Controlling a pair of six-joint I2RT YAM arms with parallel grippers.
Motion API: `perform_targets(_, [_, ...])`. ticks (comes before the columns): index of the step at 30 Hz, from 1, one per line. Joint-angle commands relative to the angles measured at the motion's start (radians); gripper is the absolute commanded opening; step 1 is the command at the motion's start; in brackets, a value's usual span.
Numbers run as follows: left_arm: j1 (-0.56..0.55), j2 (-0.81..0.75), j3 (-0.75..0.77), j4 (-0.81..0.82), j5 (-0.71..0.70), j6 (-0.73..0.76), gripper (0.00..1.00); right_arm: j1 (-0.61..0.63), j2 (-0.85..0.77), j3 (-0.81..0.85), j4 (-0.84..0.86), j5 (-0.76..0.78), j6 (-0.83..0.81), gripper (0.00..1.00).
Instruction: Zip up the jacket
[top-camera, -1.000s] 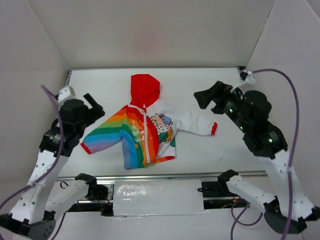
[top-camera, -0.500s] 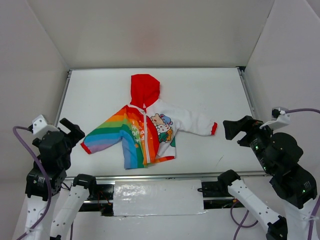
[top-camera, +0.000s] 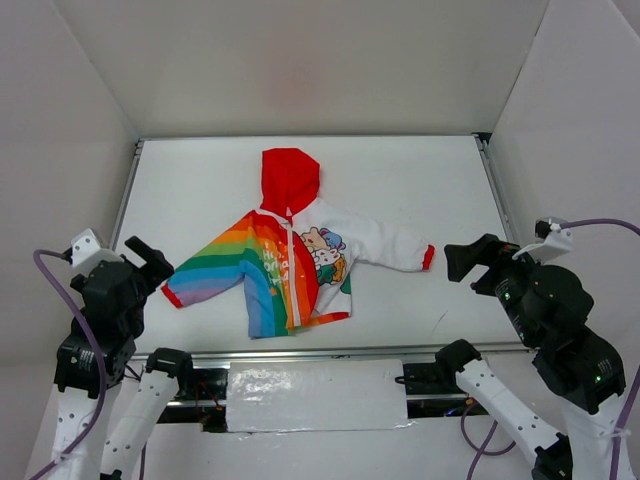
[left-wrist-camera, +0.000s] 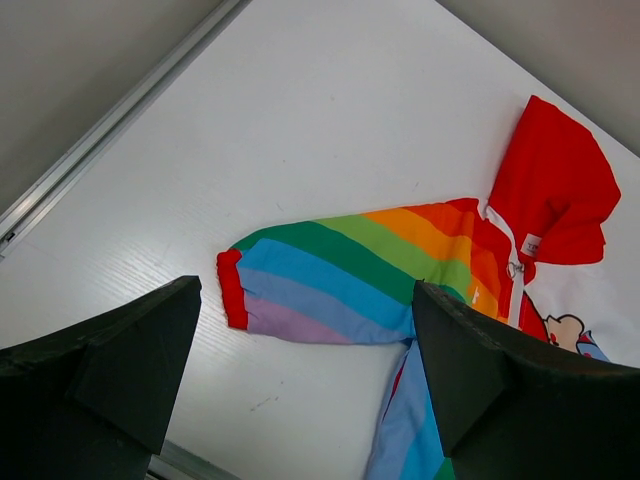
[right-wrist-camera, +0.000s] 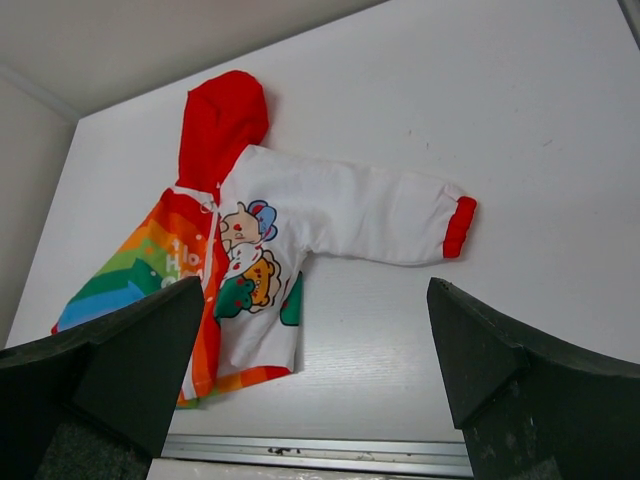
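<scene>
Pulled back toward the near corners of the tabletop (top-camera: 420, 180), the left gripper (top-camera: 150, 258) and the right gripper (top-camera: 462, 262) are both hanging with jaws spread and nothing between them. A second ago they were flanking the sleeves, further up the tabletop. The jacket (top-camera: 290, 265) is lying flat mid-tabletop, its red hood (top-camera: 289, 180) pointing away, and is not shifting. Its white zipper (top-camera: 293, 285) is looking closed up to the collar, so the arms have probably retreated because the zipping is finishing.
</scene>
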Motion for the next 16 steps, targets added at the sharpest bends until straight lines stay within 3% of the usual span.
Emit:
perform_targets(1, [-0.007, -0.022, -0.009, 0.041, 0.002, 0.022, 0.99, -0.003, 0.004, -0.013, 0.027, 0.012, -0.013, 1.00])
perform_targets(16, [-0.010, -0.039, -0.016, 0.054, 0.013, 0.027, 0.99, -0.003, 0.012, -0.022, 0.041, -0.023, -0.012, 1.00])
